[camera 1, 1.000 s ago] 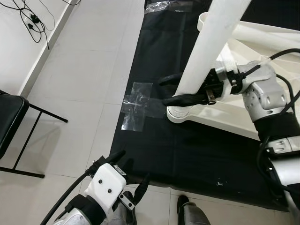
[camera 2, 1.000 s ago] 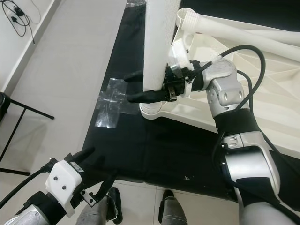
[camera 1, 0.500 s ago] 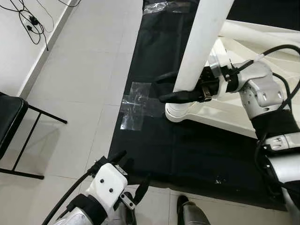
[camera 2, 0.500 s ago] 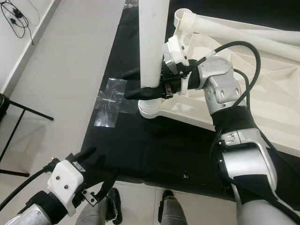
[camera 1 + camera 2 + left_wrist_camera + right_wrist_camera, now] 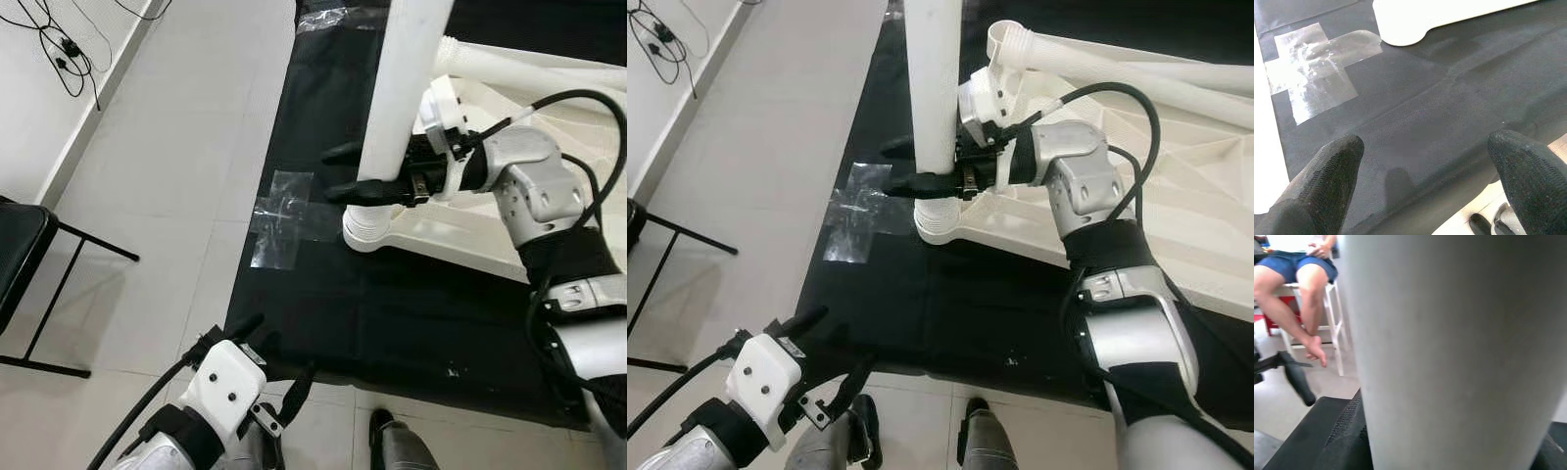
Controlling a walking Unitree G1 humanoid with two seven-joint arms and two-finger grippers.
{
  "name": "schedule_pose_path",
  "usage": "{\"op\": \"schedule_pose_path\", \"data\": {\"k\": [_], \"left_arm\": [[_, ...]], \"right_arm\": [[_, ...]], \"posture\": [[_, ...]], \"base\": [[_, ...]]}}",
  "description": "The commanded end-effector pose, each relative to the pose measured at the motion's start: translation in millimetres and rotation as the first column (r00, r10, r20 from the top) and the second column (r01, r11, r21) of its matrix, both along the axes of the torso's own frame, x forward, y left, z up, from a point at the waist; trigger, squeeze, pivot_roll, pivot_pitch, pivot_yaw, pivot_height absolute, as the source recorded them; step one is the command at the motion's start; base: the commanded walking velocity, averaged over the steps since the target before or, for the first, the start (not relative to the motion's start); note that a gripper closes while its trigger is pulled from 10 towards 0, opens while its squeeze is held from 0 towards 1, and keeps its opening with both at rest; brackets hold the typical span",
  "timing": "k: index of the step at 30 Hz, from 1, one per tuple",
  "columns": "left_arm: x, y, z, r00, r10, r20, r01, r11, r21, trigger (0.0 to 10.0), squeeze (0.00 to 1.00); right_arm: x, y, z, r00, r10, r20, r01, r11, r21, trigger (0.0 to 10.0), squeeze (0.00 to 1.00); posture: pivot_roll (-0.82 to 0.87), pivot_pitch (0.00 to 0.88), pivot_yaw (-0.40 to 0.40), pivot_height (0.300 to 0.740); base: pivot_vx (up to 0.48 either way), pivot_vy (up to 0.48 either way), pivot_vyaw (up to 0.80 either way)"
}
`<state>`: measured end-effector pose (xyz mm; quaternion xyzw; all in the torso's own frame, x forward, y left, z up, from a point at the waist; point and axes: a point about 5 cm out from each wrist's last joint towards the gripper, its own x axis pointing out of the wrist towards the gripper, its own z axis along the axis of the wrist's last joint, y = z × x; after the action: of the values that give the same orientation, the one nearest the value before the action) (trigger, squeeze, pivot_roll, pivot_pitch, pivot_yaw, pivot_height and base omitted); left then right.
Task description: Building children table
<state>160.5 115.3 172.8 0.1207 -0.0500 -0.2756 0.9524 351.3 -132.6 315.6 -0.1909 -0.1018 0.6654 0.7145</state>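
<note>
A thick white table leg [image 5: 402,88] stands nearly upright over the round corner socket [image 5: 365,227] of the upside-down white table top [image 5: 460,235]. My right gripper [image 5: 345,172] is shut on the leg just above its lower end, black fingers on both sides. A finger hides where leg and socket meet. Seen from the right wrist, the leg [image 5: 1459,352] is very close. Near my feet, my left gripper [image 5: 274,351] hangs open above the front edge of the black mat [image 5: 411,323], with nothing between its fingers [image 5: 1327,186].
A second white leg [image 5: 1117,73] lies across the far side of the table top. Clear tape [image 5: 284,220] is stuck on the mat near its left edge. A black chair [image 5: 20,255] and cables [image 5: 69,49] are at far left. A person [image 5: 1298,289] sits on a white stool.
My right gripper has shifted left with the leg. The leg has tipped from leaning to nearly upright above the socket. The left gripper has stayed put.
</note>
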Motion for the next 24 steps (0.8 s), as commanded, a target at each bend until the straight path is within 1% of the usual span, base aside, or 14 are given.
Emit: {"op": "schedule_pose_path", "data": {"k": [1,5,10,12,14,15,17,18,19,20,22,23,24], "left_arm": [[-2.2,0.0,-7,0.999,-0.004,-0.033,0.004,1.0,0.005,10.0,0.0],[-1.9,-0.1,-7,0.999,-0.004,-0.033,0.004,1.0,0.005,10.0,0.0],[-1.4,-0.3,-7,0.999,-0.002,-0.032,0.003,1.0,0.005,10.0,0.0],[-1.3,-0.5,-7,0.999,-0.002,-0.032,0.003,1.0,0.004,10.0,0.0],[-1.3,-0.7,-7,0.999,-0.002,-0.032,0.002,1.0,0.004,10.0,0.0],[-1.3,-0.7,-7,0.999,-0.002,-0.032,0.002,1.0,0.004,10.0,0.0],[-0.9,-1.0,-7,1.0,-0.002,-0.031,0.002,1.0,0.002,10.0,0.0],[-0.8,-1.1,-7,1.0,-0.002,-0.031,0.002,1.0,0.002,10.0,0.0],[-0.8,-1.1,-7,1.0,-0.002,-0.031,0.002,1.0,0.002,10.0,0.0],[-0.3,-1.3,-8,1.0,-0.001,-0.03,0.001,1.0,0.001,10.0,0.0],[-0.3,-1.3,-8,1.0,-0.001,-0.03,0.001,1.0,0.001,10.0,0.0],[-0.1,-1.4,-8,1.0,0.0,-0.03,0.0,1.0,0.0,10.0,0.0],[-0.1,-1.4,-8,1.0,0.0,-0.03,0.0,1.0,0.0,10.0,0.0]], "right_arm": [[5.5,2.3,-35,0.993,-0.051,-0.107,0.044,0.996,-0.072,10.0,0.0],[7.5,3.8,-40,0.99,-0.098,-0.099,0.09,0.993,-0.082,10.0,0.0],[5.3,5.1,-43,0.988,-0.118,-0.102,0.111,0.991,-0.076,10.0,0.0],[5.8,4.3,-45,0.985,-0.139,-0.099,0.131,0.988,-0.08,10.0,0.0],[7.4,2.5,-49,0.977,-0.19,-0.101,0.181,0.979,-0.09,10.0,0.0],[7.4,2.5,-49,0.977,-0.19,-0.101,0.181,0.979,-0.09,10.0,0.0],[10.0,0.4,-53,0.954,-0.281,-0.108,0.273,0.958,-0.086,10.0,0.0],[10.7,-0.1,-54,0.945,-0.309,-0.108,0.301,0.95,-0.084,10.0,0.0],[10.7,-0.1,-54,0.945,-0.309,-0.108,0.301,0.95,-0.084,10.0,0.0],[11.1,0.3,-59,0.912,-0.392,-0.116,0.384,0.919,-0.088,10.0,0.0],[11.1,0.3,-59,0.912,-0.392,-0.116,0.384,0.919,-0.088,10.0,0.0],[10.4,1.3,-63,0.89,-0.439,-0.124,0.43,0.898,-0.09,10.0,0.0],[10.4,1.3,-63,0.89,-0.439,-0.124,0.43,0.898,-0.09,10.0,0.0]], "posture": [[0.11,0.397,0.057,0.74],[0.11,0.397,0.057,0.74],[0.11,0.396,0.055,0.74],[0.11,0.396,0.054,0.74],[0.11,0.395,0.053,0.74],[0.11,0.395,0.053,0.74],[0.1,0.394,0.048,0.74],[0.1,0.394,0.048,0.74],[0.1,0.394,0.048,0.74],[0.09,0.391,0.039,0.74],[0.09,0.391,0.039,0.74],[0.09,0.391,0.039,0.74],[0.09,0.391,0.039,0.74]], "base": [[0.0,0.0,0.0],[0.0,0.0,0.0],[0.0,0.0,0.0],[0.0,0.0,0.0],[0.0,0.0,0.0],[0.0,0.0,0.0],[0.0,0.0,0.0],[0.0,0.0,0.0],[0.0,0.0,0.0],[0.0,0.0,0.0],[0.0,0.0,0.0],[0.0,0.0,0.0],[0.0,0.0,0.0]]}}
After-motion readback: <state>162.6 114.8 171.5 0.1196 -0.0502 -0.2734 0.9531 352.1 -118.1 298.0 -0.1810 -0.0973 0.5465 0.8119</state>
